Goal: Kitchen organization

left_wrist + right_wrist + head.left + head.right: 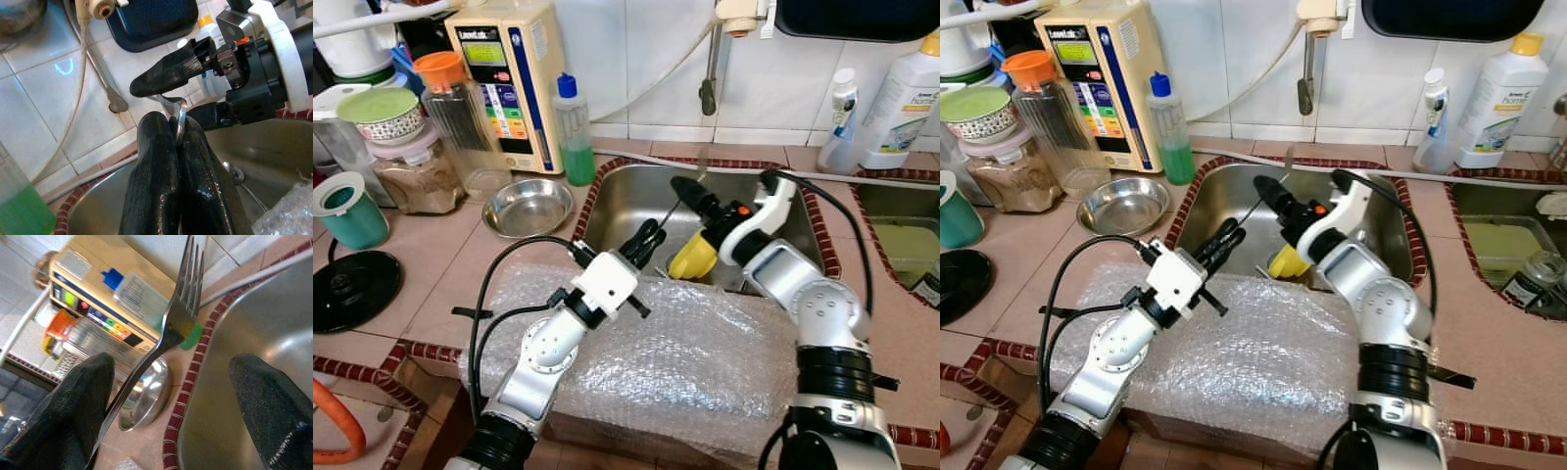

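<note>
**Fork held over the kitchen sink**

A tiled counter (460,255) edged in red mosaic surrounds a stainless steel sink (636,201), under a white tiled wall. Over the basin, a metal fork (183,298) is clamped by its thin handle between the closed fingers of the left gripper (646,240); the left wrist view shows the handle's curved end pinched between those two glossy black fingers. The right gripper (690,191) hovers just beside it with its fingers spread apart, and its wrist view shows the four tines pointing up between them, one finger touching the handle. A yellow object (693,257) sits in the sink under the right wrist. Crinkled bubble wrap (685,352) covers the near counter. Farther left stand a round steel bowl (527,206), a bottle of green liquid (573,132) with a blue cap, and a cream appliance (514,78).
</note>
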You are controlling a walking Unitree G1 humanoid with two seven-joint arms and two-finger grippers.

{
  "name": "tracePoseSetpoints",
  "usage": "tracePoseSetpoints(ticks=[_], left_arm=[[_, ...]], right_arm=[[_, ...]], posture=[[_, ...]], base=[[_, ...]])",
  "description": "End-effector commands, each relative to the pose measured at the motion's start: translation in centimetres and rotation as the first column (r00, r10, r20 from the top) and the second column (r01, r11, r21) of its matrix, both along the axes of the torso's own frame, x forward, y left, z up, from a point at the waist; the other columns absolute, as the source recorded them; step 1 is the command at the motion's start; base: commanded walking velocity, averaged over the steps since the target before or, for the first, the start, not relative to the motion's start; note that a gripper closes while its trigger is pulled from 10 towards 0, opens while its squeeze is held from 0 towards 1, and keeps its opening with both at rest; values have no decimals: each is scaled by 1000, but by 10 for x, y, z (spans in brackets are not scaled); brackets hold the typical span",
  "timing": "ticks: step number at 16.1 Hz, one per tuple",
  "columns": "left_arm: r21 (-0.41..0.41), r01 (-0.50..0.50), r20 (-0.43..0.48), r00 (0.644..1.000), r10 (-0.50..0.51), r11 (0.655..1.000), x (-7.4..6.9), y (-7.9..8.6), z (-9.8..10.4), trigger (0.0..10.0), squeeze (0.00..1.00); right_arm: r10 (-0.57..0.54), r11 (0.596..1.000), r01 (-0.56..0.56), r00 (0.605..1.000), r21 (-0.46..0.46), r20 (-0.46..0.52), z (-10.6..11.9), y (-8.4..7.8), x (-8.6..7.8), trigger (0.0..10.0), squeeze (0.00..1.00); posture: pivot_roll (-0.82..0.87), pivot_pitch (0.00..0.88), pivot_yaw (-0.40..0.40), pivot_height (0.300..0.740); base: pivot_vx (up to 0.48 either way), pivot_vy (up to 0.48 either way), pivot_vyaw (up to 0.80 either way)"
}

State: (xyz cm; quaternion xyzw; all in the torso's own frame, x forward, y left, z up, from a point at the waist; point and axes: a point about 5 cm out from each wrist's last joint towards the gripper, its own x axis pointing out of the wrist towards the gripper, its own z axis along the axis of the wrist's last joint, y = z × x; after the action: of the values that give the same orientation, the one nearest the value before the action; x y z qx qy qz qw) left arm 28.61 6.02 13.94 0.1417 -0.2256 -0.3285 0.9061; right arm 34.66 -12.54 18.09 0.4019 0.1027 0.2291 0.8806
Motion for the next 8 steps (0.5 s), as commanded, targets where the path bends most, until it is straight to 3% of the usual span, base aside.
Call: tracePoseSetpoints(ticks=[1, 4, 8], left_arm=[[17, 36, 34, 999, -36, 999, -2, -4, 4, 0, 0], [25, 43, 29, 999, -44, 999, -2, -5, 1, 0, 0], [33, 44, 24, 999, -45, 998, -2, -6, -1, 0, 0]], right_arm=[[-29, 999, 27, 999, -30, -37, -3, 0, 4, 0, 0], [-48, 994, 40, 996, -101, -79, -12, -1, 6, 0, 0], [-29, 998, 25, 996, -57, -83, -1, 2, 7, 0, 0]], posture=[[-42, 0, 78, 740], [-48, 0, 81, 740], [-50, 0, 77, 740]], base=[[0, 0, 0], [0, 0, 0], [0, 0, 0]])
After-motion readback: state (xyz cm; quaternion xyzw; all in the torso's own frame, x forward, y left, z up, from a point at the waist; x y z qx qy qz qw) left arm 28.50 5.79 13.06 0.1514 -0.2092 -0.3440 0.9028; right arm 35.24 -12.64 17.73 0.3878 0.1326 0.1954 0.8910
